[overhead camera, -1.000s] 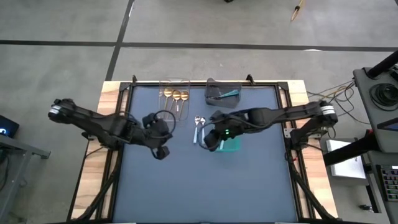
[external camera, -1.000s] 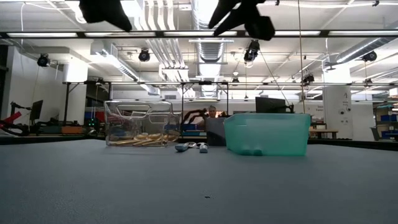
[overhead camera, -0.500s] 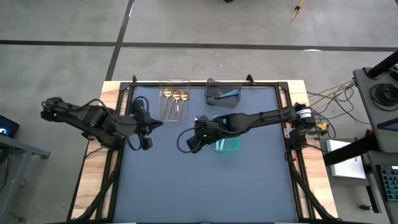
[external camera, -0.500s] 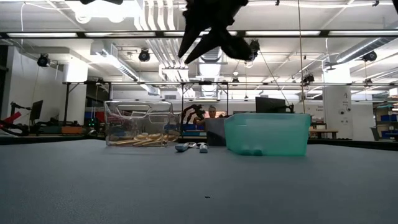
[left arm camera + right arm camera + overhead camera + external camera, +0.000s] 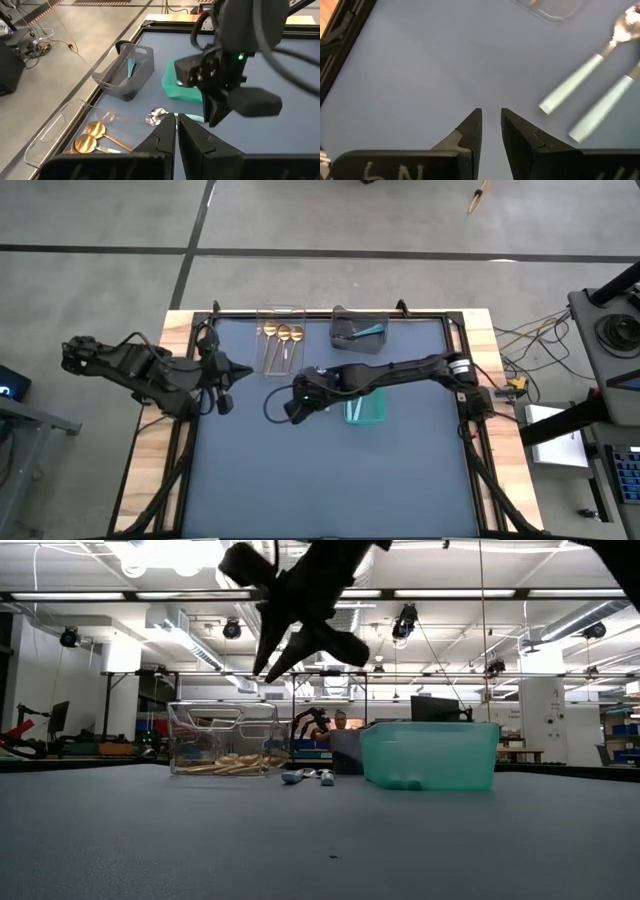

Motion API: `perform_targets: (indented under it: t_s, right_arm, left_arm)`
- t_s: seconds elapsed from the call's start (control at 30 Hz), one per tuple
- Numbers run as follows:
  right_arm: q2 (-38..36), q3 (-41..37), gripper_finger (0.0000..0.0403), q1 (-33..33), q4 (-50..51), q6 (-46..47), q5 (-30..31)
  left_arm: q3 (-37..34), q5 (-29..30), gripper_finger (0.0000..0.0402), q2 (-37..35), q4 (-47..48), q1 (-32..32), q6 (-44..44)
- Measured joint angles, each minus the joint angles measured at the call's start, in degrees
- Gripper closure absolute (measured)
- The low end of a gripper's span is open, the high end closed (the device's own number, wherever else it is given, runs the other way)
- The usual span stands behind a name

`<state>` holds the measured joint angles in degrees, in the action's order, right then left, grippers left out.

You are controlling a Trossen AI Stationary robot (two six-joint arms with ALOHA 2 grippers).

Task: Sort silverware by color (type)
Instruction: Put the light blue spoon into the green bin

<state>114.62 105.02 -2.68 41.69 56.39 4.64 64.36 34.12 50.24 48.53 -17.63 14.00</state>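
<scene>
High view: right hand [image 5: 292,409] empty with a narrow gap, above the desk [image 5: 300,480] just beside two blue-handled spoons [image 5: 590,97] lying loose — so narrow it may knock one away, not straddle it — left hand [image 5: 224,377] pinched shut, parked left.

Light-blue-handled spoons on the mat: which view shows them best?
The right wrist view: both light-blue-handled spoons lie side by side, filling much of the picture. The left wrist view shows their bowls and a light-blue handle, the low view only their ends beside the teal bin, and the right arm covers them in the high view.
</scene>
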Motion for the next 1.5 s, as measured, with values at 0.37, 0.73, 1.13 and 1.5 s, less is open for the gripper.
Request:
perform_targets:
  t_s: [0.37, 0.73, 1.13, 1.5]
  right_arm:
    - [11.7, 13.94, 0.034, 1.39, 13.31, -8.06, 1.49]
    - [17.04, 17.61, 0.034, 3.85, 23.52, -8.05, 1.66]
    - [17.97, 17.59, 0.0339, 3.85, 21.45, -9.5, 4.43]
    - [17.97, 17.48, 0.0268, 3.97, 19.49, -4.48, 4.43]
  left_arm:
    - [0.0, 0.05, 0.04, -0.34, 0.5, 0.11, -1.18]
    - [-0.02, 0.04, 0.04, -0.46, 0.9, 0.11, -1.09]
    - [-0.55, 1.32, 0.04, -0.28, 0.83, 0.11, -1.07]
    - [-2.27, 1.44, 0.04, -0.31, 0.52, 0.11, -0.9]
